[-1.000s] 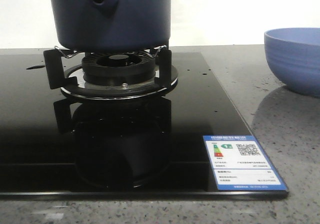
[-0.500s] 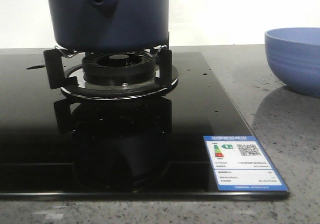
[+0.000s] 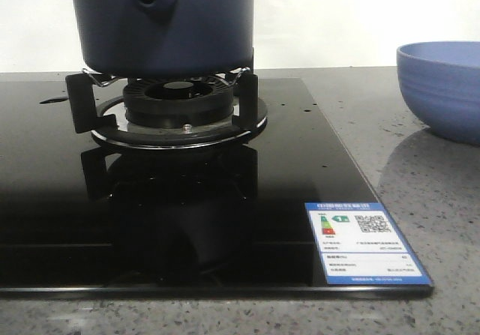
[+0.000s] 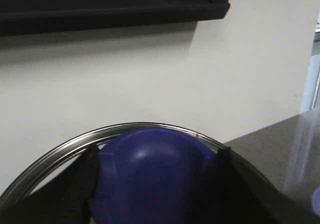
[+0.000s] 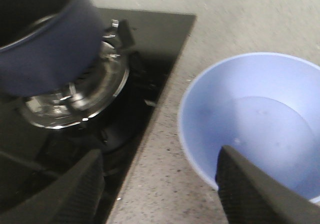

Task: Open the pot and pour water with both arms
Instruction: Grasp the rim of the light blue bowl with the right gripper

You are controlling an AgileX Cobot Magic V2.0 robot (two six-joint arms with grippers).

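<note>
A dark navy pot [image 3: 166,24] sits on the burner stand [image 3: 174,103] of a black glass cooktop [image 3: 300,163], at eleven o'clock. A light blue bowl [image 3: 442,88] rests at three o'clock. The left gripper [image 4: 155,184] clasps a blue lid knob [image 4: 150,179]; the right gripper [image 5: 160,189] hangs wide apart.

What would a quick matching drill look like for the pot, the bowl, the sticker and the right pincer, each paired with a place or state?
Things:
1. large dark navy-blue round pot
2. light blue ribbed bowl
3. blue-bordered white energy label sticker
4. right pincer

Places or states:
A. near right corner of the black glass hob
B. open, holding nothing, above the counter beside the hob
C. on the grey speckled stone counter, right of the hob
D. over the burner's black pot supports

Pairs: 1-D, 2-C, 3-A, 4-B
</note>
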